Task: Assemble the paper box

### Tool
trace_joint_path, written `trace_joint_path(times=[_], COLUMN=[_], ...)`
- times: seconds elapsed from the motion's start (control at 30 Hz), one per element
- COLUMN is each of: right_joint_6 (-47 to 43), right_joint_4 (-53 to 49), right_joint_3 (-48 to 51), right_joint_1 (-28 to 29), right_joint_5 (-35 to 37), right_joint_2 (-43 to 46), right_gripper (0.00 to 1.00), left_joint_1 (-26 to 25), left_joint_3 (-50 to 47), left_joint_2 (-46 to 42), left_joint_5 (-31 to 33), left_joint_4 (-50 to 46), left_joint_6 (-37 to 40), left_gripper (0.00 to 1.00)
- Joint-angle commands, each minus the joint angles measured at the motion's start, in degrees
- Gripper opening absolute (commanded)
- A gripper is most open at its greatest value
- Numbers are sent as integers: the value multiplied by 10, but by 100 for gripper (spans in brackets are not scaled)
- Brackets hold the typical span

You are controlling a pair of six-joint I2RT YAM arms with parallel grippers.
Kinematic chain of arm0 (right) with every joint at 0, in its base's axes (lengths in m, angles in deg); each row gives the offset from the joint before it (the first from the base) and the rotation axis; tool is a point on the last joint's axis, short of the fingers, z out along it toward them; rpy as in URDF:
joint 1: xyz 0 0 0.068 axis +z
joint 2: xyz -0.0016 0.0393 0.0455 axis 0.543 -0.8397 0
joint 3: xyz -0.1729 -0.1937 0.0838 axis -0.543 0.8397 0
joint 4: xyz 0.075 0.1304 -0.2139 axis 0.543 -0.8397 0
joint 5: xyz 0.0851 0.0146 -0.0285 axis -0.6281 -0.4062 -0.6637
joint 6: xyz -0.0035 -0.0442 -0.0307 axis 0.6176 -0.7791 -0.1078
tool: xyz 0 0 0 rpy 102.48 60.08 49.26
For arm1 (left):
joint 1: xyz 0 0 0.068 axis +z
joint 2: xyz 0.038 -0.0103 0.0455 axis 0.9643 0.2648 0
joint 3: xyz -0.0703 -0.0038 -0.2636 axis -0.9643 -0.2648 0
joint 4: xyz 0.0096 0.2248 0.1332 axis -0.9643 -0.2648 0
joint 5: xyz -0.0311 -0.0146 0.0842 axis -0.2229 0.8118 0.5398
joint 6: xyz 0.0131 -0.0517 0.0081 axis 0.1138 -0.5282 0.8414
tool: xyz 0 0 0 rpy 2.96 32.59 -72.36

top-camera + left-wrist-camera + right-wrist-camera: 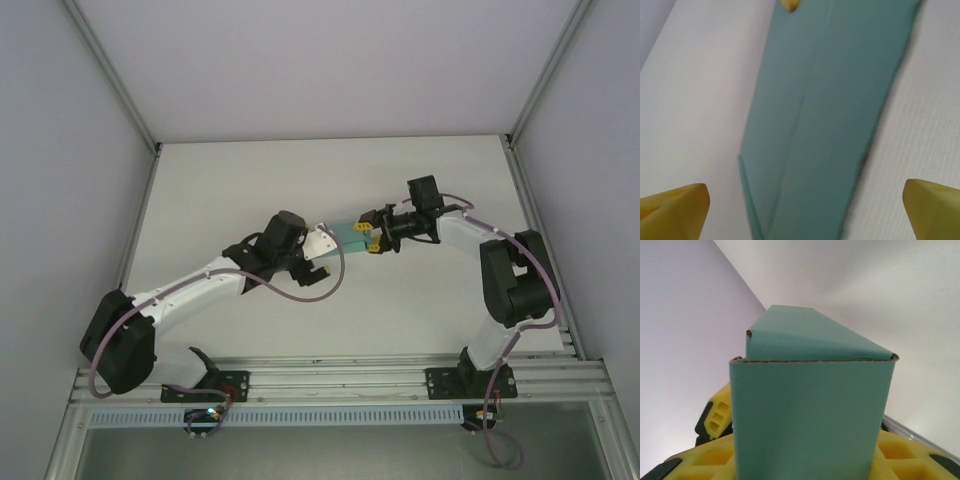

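Observation:
The teal-green paper box [351, 232] is held off the white table between the two arms. My right gripper [370, 239] comes in from the right and is shut on it. In the right wrist view the box [810, 410] stands between the yellow fingers [715, 460], with a folded panel leaning back above its corrugated edge. My left gripper [328, 257] sits just left of the box. In the left wrist view it [807, 212] is open, its yellow fingertips [680, 205] wide apart on either side of the creased teal card [825, 115]. The card's near end runs out of the picture.
The white table [250, 190] is bounded by grey walls at the back and sides. An aluminium rail [330, 375] runs along the near edge by both arm bases. A purple cable [300, 295] loops under the left arm.

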Motion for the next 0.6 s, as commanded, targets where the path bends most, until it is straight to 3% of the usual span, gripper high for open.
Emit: trace_joint_path(times=[0.0, 0.07, 0.23, 0.5, 0.57], right_joint_6=[11, 24, 66, 83, 83], right_joint_4=[-46, -39, 5, 34, 37], right_joint_3=[-10, -8, 6, 10, 9], right_joint_1=[-2, -2, 0, 6, 6], right_joint_5=[-62, -79, -99, -122, -123], right_joint_2=[2, 0, -3, -7, -4], right_gripper=[44, 45, 44, 47, 54], left_joint_1=[0, 0, 0, 1, 2], left_joint_3=[19, 21, 36, 51, 52], left_joint_2=[5, 8, 21, 19, 18], left_joint_5=[27, 29, 18, -5, -5], left_joint_4=[5, 6, -1, 1, -1], left_joint_6=[46, 59, 73, 84, 87], left_gripper=[97, 92, 91, 58, 57])
